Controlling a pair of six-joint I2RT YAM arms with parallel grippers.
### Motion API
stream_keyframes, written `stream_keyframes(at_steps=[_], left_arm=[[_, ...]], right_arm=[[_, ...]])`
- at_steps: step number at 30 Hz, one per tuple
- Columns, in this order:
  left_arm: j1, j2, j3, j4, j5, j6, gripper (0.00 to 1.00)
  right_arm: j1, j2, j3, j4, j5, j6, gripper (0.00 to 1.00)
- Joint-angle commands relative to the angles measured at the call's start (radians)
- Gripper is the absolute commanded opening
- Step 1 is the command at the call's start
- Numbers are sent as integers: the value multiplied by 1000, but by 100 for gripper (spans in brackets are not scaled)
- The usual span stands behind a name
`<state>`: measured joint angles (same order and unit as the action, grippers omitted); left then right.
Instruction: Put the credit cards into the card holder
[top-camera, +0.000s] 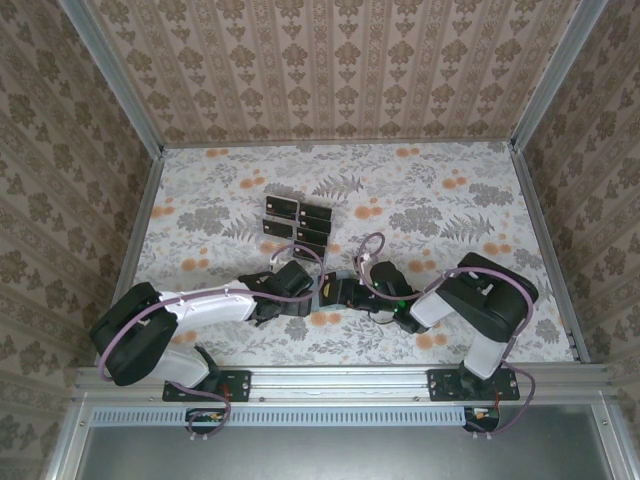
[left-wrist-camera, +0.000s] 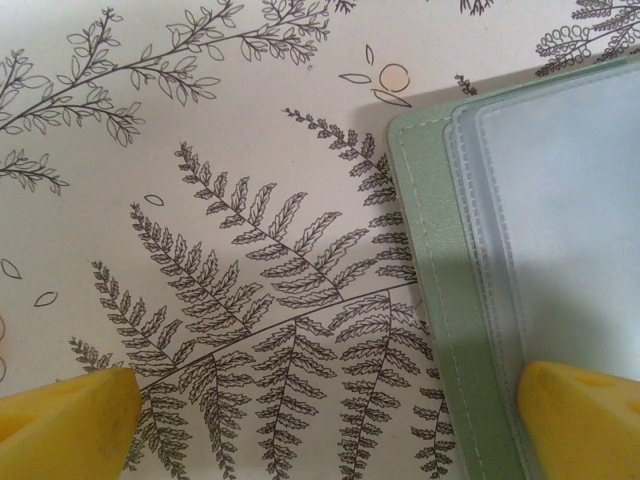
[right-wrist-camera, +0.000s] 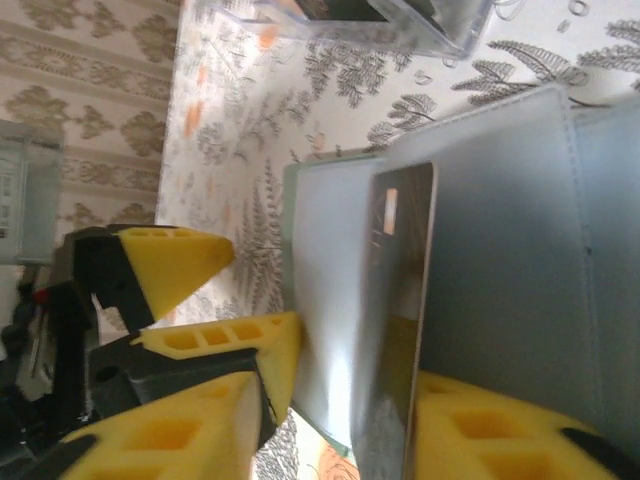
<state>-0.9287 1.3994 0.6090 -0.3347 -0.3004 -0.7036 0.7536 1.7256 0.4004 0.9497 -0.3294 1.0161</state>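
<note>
Task judged early; one credit card (right-wrist-camera: 400, 260) appears part-entered in card holder (right-wrist-camera: 500, 200) on table (left-wrist-camera: 200, 100), between right gripper (right-wrist-camera: 345, 420) jaws, clamping cannot be told; left gripper (left-wrist-camera: 330, 405) jaws wide, empty, straddling holder's edge; other credit cards (top-camera: 280, 208) wait beyond.

A table (top-camera: 480, 200) lay under a pale covering printed with grey ferns and orange blossoms. Three walls closed it in, the back wall (top-camera: 340, 70), the left wall (top-camera: 60, 180) and the right wall (top-camera: 590, 150), all papered in a beige and brown damask. Grey metal posts (top-camera: 110, 75) ran along the two back corners. A metal rail (top-camera: 340, 383) edged the near side, with a dark grey panel (top-camera: 340, 450) below it. The light was soft and even.
</note>
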Motion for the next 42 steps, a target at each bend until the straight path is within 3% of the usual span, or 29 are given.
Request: stream_keyframes(at_steps=[1, 5, 10, 28, 42], left_arm=[[-1, 6, -21, -70, -14, 0, 100], [-2, 2, -22, -67, -14, 1, 100], [4, -14, -18, -66, -11, 4, 100], [122, -114, -62, -34, 27, 35, 100], [130, -83, -81, 13, 49, 40, 100]], right_arm=[[3, -50, 14, -301, 41, -79, 52], [3, -121, 52, -452, 70, -136, 62], [3, -161, 98, -571, 90, -179, 64], [2, -65, 195, -611, 82, -195, 59], [9, -86, 186, -652, 112, -189, 57]])
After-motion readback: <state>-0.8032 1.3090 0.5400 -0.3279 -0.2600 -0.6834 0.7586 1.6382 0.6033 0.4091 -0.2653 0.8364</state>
